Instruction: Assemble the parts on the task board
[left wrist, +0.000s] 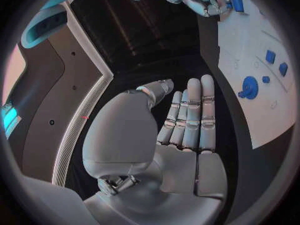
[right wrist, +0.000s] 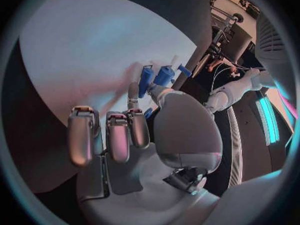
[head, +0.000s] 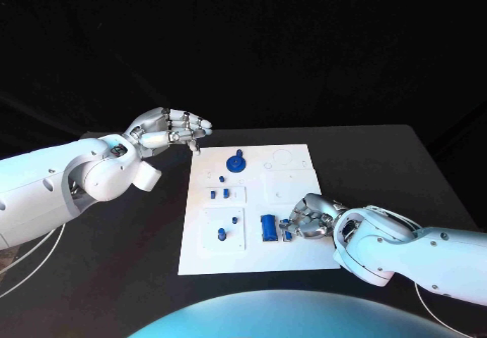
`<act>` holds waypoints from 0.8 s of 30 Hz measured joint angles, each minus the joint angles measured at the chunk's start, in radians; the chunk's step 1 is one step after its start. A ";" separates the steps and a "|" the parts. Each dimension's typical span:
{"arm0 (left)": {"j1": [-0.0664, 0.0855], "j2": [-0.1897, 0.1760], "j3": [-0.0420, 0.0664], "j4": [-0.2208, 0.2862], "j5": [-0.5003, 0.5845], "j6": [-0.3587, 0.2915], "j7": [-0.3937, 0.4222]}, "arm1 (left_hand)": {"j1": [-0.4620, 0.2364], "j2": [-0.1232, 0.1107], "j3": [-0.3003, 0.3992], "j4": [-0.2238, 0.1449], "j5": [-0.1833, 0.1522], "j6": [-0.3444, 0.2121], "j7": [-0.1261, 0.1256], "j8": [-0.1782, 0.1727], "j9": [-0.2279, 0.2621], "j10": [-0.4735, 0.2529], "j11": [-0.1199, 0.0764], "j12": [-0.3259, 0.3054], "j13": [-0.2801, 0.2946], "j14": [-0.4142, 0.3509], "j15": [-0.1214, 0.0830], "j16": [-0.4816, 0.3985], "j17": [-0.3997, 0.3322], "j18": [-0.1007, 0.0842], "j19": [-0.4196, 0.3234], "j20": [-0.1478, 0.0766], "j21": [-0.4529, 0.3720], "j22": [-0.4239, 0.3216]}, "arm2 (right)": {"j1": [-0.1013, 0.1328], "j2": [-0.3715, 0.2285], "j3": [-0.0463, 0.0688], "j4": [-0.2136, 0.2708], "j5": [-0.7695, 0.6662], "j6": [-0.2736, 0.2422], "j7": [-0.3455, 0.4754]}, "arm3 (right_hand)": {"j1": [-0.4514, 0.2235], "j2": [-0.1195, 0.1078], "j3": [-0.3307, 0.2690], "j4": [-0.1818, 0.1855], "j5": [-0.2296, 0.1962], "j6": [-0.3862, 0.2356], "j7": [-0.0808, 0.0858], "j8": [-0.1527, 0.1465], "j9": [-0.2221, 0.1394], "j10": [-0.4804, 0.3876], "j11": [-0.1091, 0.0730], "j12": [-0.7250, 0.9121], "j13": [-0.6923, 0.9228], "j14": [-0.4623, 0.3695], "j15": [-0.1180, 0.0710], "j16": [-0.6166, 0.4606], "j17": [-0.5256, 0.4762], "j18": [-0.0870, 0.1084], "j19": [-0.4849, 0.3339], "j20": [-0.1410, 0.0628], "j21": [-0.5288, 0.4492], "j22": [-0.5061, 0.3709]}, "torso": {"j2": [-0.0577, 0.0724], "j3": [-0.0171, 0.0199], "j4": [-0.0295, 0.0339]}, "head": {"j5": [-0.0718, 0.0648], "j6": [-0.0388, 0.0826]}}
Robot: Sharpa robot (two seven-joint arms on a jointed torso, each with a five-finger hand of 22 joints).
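Right hand (head: pixel 312 217) held above task board (head: pixel 294 260) near edge, fingertips pinching a small blue part (head: pixel 287 235) beside the blue block (head: pixel 268 227) | left hand (head: pixel 172 129) hovered off the far corner, fingers curled, holding nothing | advice: seat part squarely, slow, without nudging neighbours.

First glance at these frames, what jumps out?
The white task board lying mid-table with small blue parts on it, a blue gear near its far end. The right hand is above the board's near right side, fingers at a blue block. The left hand hangs off the far left corner, holding nothing.
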 measured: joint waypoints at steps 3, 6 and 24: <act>0.000 0.000 0.000 0.000 0.000 0.000 0.000 | 0.000 0.000 0.000 0.000 0.000 0.000 0.000 0.000 0.000 0.000 0.000 0.003 -0.001 0.000 0.000 0.000 0.000 0.000 0.000 0.000 0.000 0.000 | -0.001 0.001 -0.001 -0.002 -0.002 0.000 -0.003 | -0.048 -0.017 -0.039 0.001 -0.001 0.000 0.000 0.000 -0.003 0.000 0.000 0.000 0.000 0.000 0.000 0.004 0.000 0.000 0.000 0.000 0.000 0.000 | 0.000 -0.0001 -0.0004 | -0.001 0.000; 0.000 0.000 0.000 0.000 0.000 0.000 0.000 | 0.000 0.000 0.000 0.000 0.000 0.000 0.000 0.000 0.000 0.000 0.000 0.003 -0.001 0.000 0.000 0.000 0.000 0.000 0.000 0.000 0.000 0.000 | -0.001 0.002 -0.001 -0.002 -0.003 0.002 -0.006 | -0.082 -0.024 -0.077 0.001 -0.004 0.002 -0.002 0.000 -0.001 0.000 0.000 0.004 0.000 0.000 0.000 0.004 0.000 0.000 0.000 0.000 0.000 0.000 | 0.000 -0.0003 -0.0006 | -0.002 0.000; 0.000 -0.001 0.000 -0.002 0.000 0.000 0.000 | 0.000 0.000 0.000 0.000 0.000 0.000 0.000 0.000 0.000 0.000 0.000 0.003 -0.001 0.000 0.000 0.000 0.000 0.000 0.000 0.000 0.000 0.000 | -0.001 -0.007 -0.001 0.005 -0.007 0.013 -0.010 | -0.130 -0.044 -0.178 -0.001 -0.004 0.002 -0.002 0.000 0.002 0.000 0.000 0.004 0.000 0.000 0.000 0.004 0.000 0.000 0.000 -0.007 0.000 0.000 | 0.000 0.0001 -0.0006 | -0.003 0.000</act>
